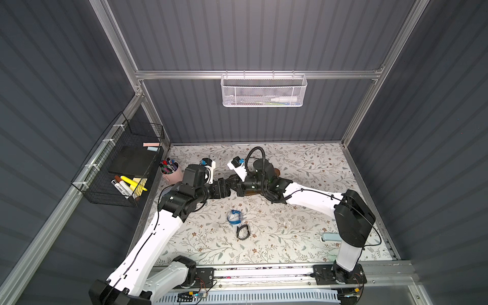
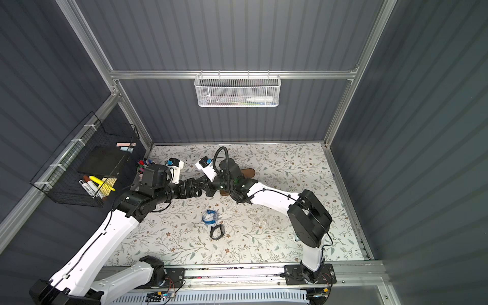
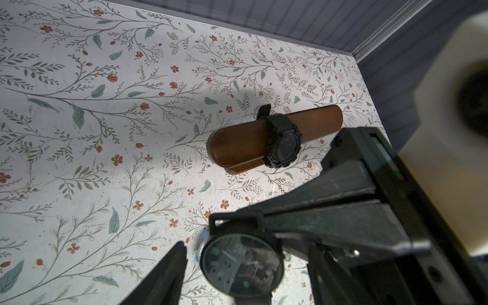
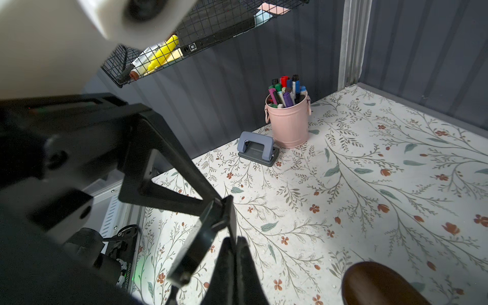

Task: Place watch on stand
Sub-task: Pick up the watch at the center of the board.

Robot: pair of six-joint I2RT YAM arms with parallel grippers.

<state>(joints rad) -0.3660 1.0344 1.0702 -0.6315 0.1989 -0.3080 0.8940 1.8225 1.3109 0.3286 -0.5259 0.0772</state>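
Mid-handover near the stand (image 3: 237,144), the right gripper (image 4: 233,245), pressed together, seems to pinch the strap of the round-faced watch (image 3: 241,264) inside the spread left gripper (image 3: 247,252), which next needs to close on the case before slipping it onto the stand's free end.

Robot lab cell: aluminium frame (image 1: 184,75), grey panel walls (image 1: 250,34), floral tabletop (image 1: 317,163).

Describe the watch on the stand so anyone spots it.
On the floral table stands a dark brown wooden stand. Wrapped around its flat bar is a chunky black round watch; the blue watch and slim black band lie loose on the table.
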